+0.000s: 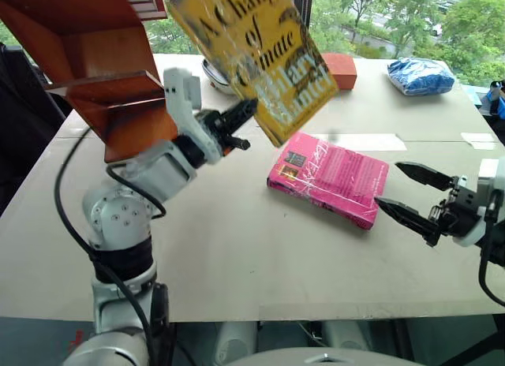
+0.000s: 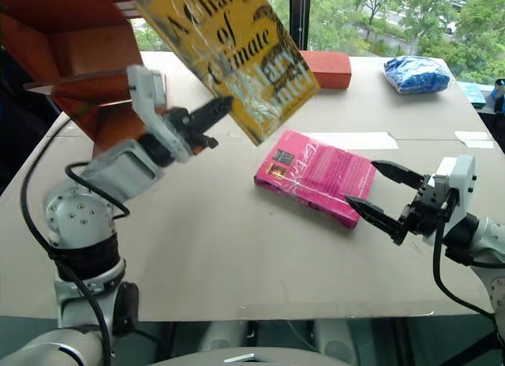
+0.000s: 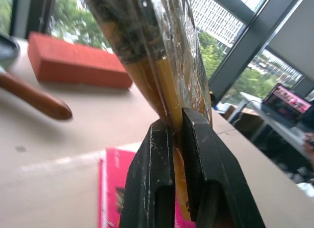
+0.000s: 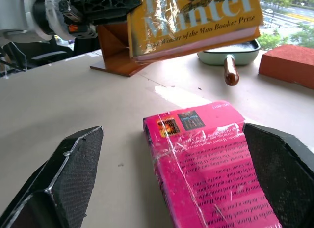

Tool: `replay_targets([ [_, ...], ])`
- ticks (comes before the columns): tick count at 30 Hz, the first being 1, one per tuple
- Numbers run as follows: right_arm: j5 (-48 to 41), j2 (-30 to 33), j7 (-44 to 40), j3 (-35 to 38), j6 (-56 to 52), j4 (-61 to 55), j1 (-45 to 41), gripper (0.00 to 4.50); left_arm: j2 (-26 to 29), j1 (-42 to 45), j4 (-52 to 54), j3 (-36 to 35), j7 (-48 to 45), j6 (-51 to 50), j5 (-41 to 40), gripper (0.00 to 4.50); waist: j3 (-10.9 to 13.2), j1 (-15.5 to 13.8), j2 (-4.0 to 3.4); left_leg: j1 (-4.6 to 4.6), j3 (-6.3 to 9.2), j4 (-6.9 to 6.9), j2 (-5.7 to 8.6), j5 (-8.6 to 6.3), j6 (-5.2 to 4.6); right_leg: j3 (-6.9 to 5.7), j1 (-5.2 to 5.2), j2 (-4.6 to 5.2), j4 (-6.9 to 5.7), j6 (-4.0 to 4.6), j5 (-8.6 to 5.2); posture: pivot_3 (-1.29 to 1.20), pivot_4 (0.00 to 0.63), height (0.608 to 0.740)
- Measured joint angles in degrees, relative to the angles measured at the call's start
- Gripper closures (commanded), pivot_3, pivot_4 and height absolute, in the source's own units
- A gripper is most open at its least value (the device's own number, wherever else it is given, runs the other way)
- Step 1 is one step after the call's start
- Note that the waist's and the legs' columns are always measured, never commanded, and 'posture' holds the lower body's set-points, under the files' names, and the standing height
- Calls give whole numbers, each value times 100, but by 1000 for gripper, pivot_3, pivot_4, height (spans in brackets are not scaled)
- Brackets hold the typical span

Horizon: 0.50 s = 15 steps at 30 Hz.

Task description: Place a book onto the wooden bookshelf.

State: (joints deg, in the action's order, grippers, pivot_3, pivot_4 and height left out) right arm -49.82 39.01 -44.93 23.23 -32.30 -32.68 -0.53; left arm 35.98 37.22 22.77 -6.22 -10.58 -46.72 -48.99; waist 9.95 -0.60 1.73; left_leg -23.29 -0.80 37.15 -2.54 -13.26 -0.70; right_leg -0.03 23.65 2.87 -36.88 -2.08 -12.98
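Trees fill the windows behind the bench (image 1: pixel 237 255). Left end effector (image 1: pixel 237 117) is clamped on the book (image 1: pixel 252 54), lifted beside the wooden bookshelf (image 1: pixel 102 58) for shelving; right end effector (image 1: pixel 414 196) gapes by the pink book (image 1: pixel 331 177).

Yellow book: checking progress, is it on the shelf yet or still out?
Out. The yellow book hangs tilted above the table, its lower edge pinched in the shut left gripper, beside the shelf.

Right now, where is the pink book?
In the head views the pink book lies flat on the table, right of centre, just ahead of the open right pincer and below the yellow book held up by the left pincer.
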Motion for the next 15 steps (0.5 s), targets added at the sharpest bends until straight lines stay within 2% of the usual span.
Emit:
replay_targets([
  [1, -14, -5, 36, -26, -2, 55, -116, 0, 263, 76, 17, 200, -170, 219, 353, 4474, 1, 6, -1, -3, -1, -1, 2, 0, 0, 6, 3, -2, 0, 0, 0, 0, 150, 740],
  [3, -83, -51, 101, -148, -6, 275, -559, 0, 1470, 353, -34, 1098, -798, 1211, 2059, 4474, 5, 3, -5, -19, -2, -6, 1, 0, 1, 10, 19, -6, 9, -1, -1, 0, 150, 740],
  [8, -131, -178, 92, -500, -1, 673, -1288, 0, 2588, 876, -997, 1575, -1202, 2676, 4421, 4474, 20, -16, -12, -58, -1, -3, 0, 0, 1, 5, 50, -5, 14, -36, 9, 0, 150, 740],
  [11, -174, -267, 80, -694, -4, 793, -1669, 0, 3176, 997, -1436, 1593, -1356, 3202, 5448, 4474, 25, -6, -14, -59, -6, -6, 0, 0, 1, 6, 51, -3, 16, -42, 6, 0, 150, 740],
  [15, -84, -454, 136, -1027, -5, 1010, -2222, 0, 3602, 973, -1867, 1599, -1450, 3790, 6467, 4474, 29, -8, -15, -58, -9, -2, -5, -1, 1, 5, 54, -4, 6, -45, 4, 0, 150, 740],
])
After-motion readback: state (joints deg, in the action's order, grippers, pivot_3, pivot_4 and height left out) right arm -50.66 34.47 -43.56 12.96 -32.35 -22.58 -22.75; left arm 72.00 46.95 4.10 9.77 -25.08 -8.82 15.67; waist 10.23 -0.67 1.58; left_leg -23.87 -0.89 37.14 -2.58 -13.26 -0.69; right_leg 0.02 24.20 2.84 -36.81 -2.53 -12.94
